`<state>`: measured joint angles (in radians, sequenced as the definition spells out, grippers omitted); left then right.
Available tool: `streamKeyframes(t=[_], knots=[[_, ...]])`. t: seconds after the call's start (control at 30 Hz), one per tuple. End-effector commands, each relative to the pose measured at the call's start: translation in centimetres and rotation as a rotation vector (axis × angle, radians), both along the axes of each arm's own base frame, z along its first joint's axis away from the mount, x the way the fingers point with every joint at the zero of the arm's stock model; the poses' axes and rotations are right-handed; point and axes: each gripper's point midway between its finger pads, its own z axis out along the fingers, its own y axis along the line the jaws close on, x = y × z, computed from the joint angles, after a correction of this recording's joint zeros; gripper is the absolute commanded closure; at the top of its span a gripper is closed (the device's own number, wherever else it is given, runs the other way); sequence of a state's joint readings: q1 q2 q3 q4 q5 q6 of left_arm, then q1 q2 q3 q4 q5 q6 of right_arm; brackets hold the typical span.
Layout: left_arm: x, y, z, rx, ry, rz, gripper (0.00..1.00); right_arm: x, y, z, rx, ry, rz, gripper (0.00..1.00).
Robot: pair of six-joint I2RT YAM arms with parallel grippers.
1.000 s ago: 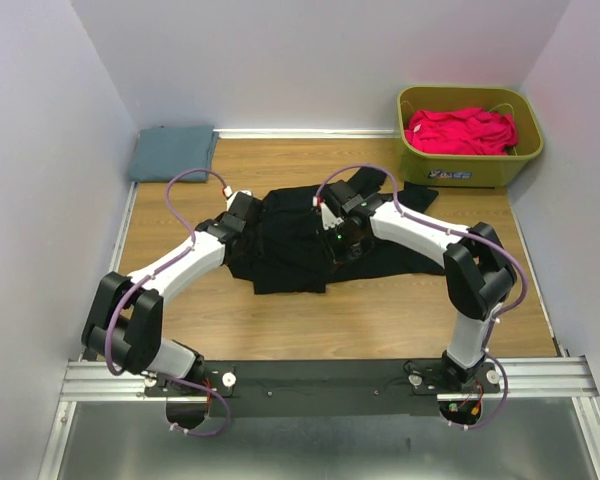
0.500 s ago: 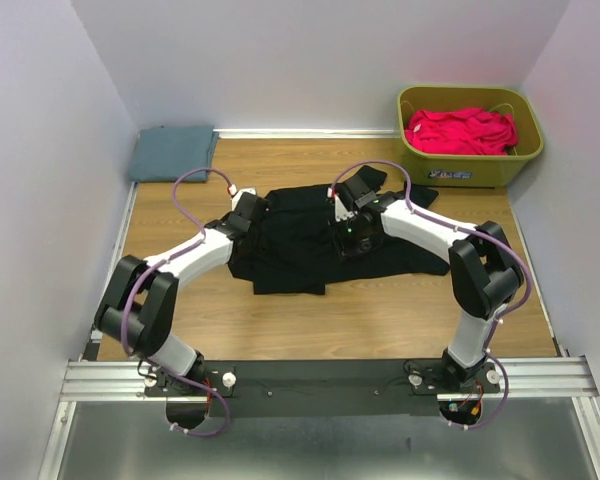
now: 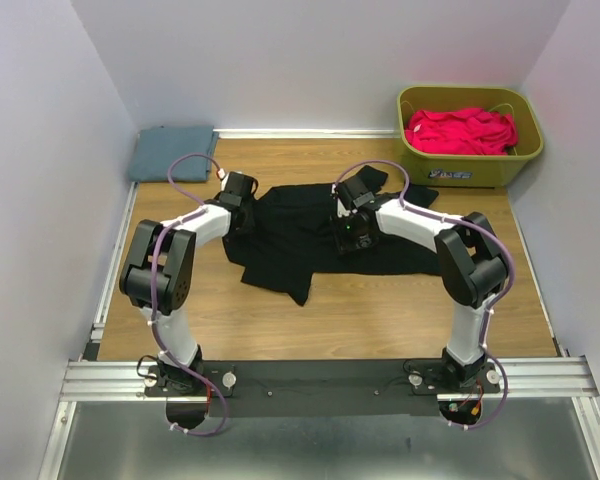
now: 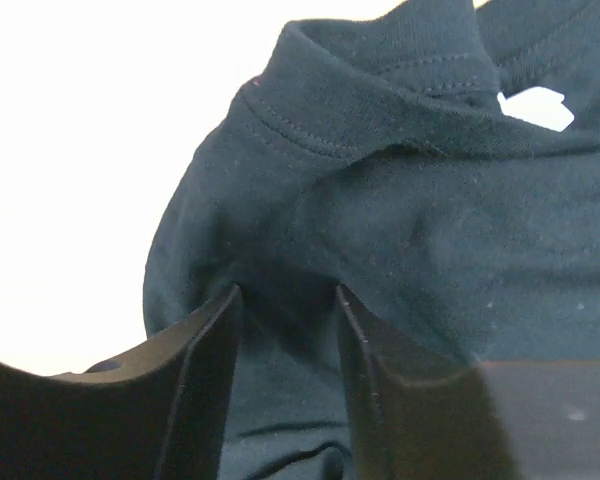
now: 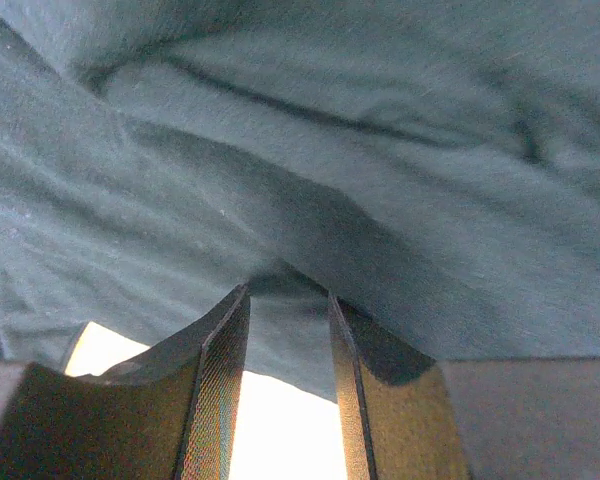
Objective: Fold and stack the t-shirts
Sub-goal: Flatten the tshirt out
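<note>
Black t-shirt (image 3: 298, 236) fills the half-open left tool (image 4: 288, 296) and right tool (image 5: 287, 296); grip unclear.

Top view looks down from above and behind; each wrist view faces forward between its own jaws, very close. All three share the black t-shirt (image 3: 300, 240).

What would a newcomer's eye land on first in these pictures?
The black t-shirt lies rumpled at centre, with cloth between the fingers of the left gripper and right gripper. A bright pink-red t-shirt fills the olive-green tub in the far right corner; a folded blue-grey t-shirt sits far left.
</note>
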<state>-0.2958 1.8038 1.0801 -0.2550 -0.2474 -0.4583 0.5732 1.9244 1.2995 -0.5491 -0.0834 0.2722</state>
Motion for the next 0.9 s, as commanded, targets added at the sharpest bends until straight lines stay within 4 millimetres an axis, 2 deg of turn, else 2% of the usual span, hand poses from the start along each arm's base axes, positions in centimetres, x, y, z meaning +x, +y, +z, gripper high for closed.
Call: streamKeyframes(t=[0.0,0.1,0.13,0.17,0.2,0.23,0.27,0.3,0.33,0.37,0.4,0.43,0.47,0.5,0.57,0.6,0.63,0.7,0.73,0.77,0.87], knots=[[1.6,0.1,1.6,-0.005,-0.042,-0.020,0.47,3.1,-0.5,1.7,-0.037,-0.124,-0.026,0.54],[2.2,0.4,4.8,-0.008,-0.128,-0.006,0.37,3.3,0.9,4.5,-0.001,-0.189,0.029,0.52],[2.3,0.4,7.3,-0.020,-0.191,0.000,0.34,3.3,1.4,5.9,0.017,-0.222,0.043,0.52],[2.0,0.8,8.1,-0.019,-0.211,0.009,0.32,3.1,1.8,6.7,0.020,-0.242,0.067,0.52],[1.7,1.1,10.4,-0.022,-0.266,0.024,0.31,2.0,3.6,7.9,0.070,-0.251,0.126,0.52],[1.3,1.4,11.1,-0.021,-0.282,0.035,0.26,1.3,4.4,8.0,0.079,-0.252,0.159,0.52],[0.7,2.0,11.4,-0.013,-0.284,0.052,0.25,-0.1,6.5,8.9,0.101,-0.282,0.236,0.51],[0.0,2.3,11.6,-0.007,-0.280,0.056,0.25,-1.0,7.7,9.3,0.111,-0.296,0.281,0.51],[-0.5,2.7,13.0,-0.010,-0.309,0.066,0.24,-1.9,8.8,9.5,0.115,-0.310,0.327,0.51],[-1.0,3.1,13.3,-0.008,-0.315,0.078,0.20,-2.7,10.1,9.6,0.127,-0.328,0.371,0.51],[-1.8,4.0,13.0,0.002,-0.306,0.098,0.19,-4.5,12.0,9.5,0.132,-0.338,0.452,0.51],[-2.3,4.5,14.1,-0.005,-0.336,0.113,0.19,-5.2,13.1,9.6,0.143,-0.359,0.485,0.51],[-3.0,5.1,13.9,-0.002,-0.334,0.127,0.18,-5.7,13.9,8.9,0.130,-0.362,0.522,0.51],[-3.6,6.3,15.0,0.001,-0.368,0.160,0.18,-6.9,15.2,8.8,0.132,-0.373,0.564,0.50],[-4.3,7.6,15.5,0.014,-0.388,0.194,0.18,-7.7,16.7,8.3,0.128,-0.375,0.603,0.50],[-5.0,8.5,15.2,0.032,-0.385,0.220,0.13,-8.6,17.6,7.1,0.109,-0.366,0.645,0.50],[-5.4,9.1,16.0,0.035,-0.410,0.233,0.10,-8.6,18.1,6.8,0.097,-0.377,0.659,0.50],[-6.1,10.7,15.7,0.063,-0.407,0.263,0.07,-8.8,19.6,6.9,0.096,-0.401,0.706,0.47],[-6.5,11.3,16.0,0.071,-0.414,0.272,0.05,-9.5,20.3,5.8,0.084,-0.389,0.734,0.46],[-6.9,12.3,15.6,0.088,-0.404,0.288,0.05,-9.0,20.9,6.2,0.072,-0.420,0.736,0.45],[-7.5,13.4,15.7,0.105,-0.432,0.316,0.02,-9.2,21.8,4.5,0.037,-0.417,0.766,0.43]])
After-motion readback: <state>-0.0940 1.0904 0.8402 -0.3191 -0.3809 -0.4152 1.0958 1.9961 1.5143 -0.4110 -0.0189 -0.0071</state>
